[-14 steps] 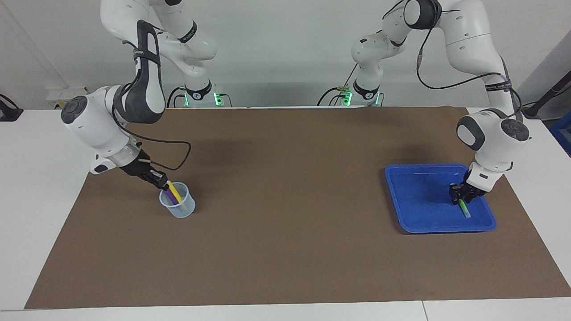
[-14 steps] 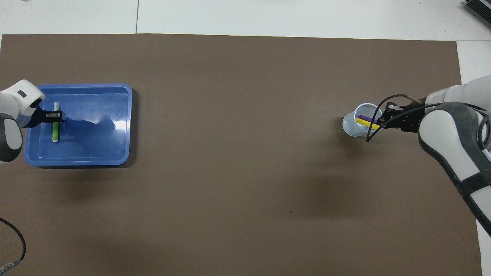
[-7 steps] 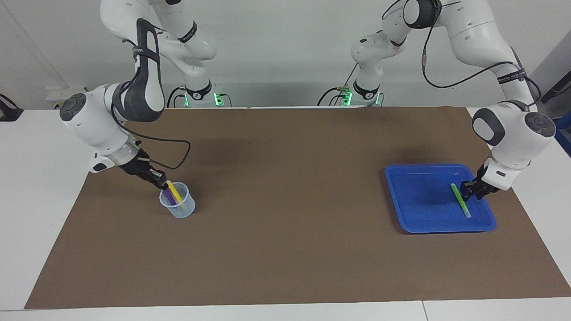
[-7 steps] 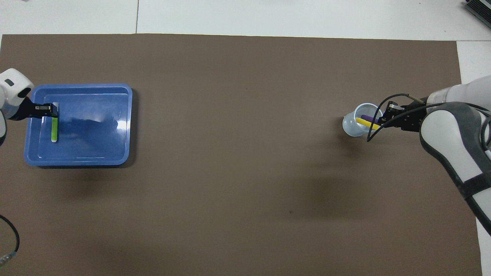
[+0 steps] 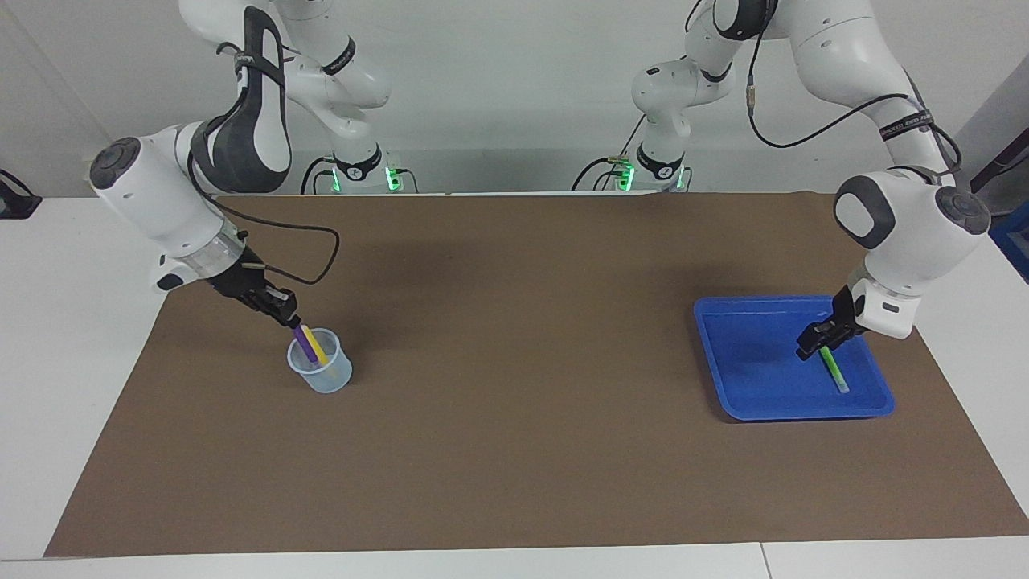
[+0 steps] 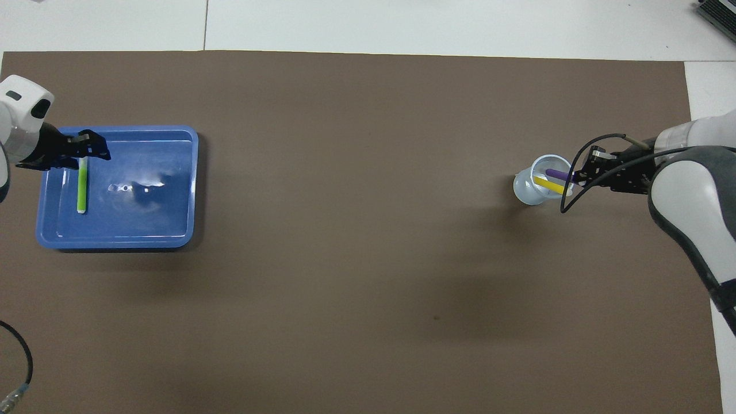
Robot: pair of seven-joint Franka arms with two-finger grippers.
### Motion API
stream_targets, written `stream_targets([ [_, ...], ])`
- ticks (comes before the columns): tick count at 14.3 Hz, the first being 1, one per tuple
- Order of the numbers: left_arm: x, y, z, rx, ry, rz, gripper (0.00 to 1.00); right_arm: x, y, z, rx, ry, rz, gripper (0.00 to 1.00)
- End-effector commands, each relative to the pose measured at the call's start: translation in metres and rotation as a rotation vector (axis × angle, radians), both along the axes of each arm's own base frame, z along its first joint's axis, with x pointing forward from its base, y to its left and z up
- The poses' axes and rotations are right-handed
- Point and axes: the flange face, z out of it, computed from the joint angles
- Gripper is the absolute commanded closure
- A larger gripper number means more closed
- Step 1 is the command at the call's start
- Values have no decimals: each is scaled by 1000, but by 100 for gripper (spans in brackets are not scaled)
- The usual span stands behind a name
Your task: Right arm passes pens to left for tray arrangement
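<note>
The right end effector (image 5: pixel 291 315) is closed on the purple pen (image 5: pixel 304 342) at the clear cup (image 5: pixel 321 373), which also holds the yellow pen (image 5: pixel 317 346). The left end effector (image 5: pixel 810 344) hangs over the blue tray (image 5: pixel 748 354), fingers apart, empty; the green pen (image 5: pixel 834 371) lies in that tray on the brown surface (image 5: pixel 514 362).

green pen (image 5: pixel 833 370) in tray (image 5: pixel 748 362), right hand (image 5: pixel 291 320) gripping purple pen (image 5: pixel 305 344)

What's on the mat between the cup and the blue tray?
Nothing. Only bare brown mat runs between the clear cup and the blue tray; the overhead view shows the whole stretch, and the facing view agrees.
</note>
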Motion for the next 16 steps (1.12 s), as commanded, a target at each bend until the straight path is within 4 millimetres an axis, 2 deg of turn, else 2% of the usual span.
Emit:
stream_targets([
  [1, -10, -43, 18, -51, 30, 163, 12, -11, 7, 31, 19, -12, 17, 89],
  [3, -13, -74, 26, -107, 44, 268, 0, -13, 10, 50, 24, -5, 35, 89],
  [6, -22, -127, 40, -113, 60, 367, 0, -16, 17, 87, 36, 6, 79, 89],
  [9, -32, -176, 46, -121, 82, 429, 0, -20, 51, 111, 133, 2, 110, 89],
  [12, -46, -227, 52, -158, 115, 509, 0, -19, 81, 116, 236, 8, 64, 89],
  [16, -67, -297, 70, -235, 183, 797, 0, -17, 156, 124, 334, 9, -80, 89],
])
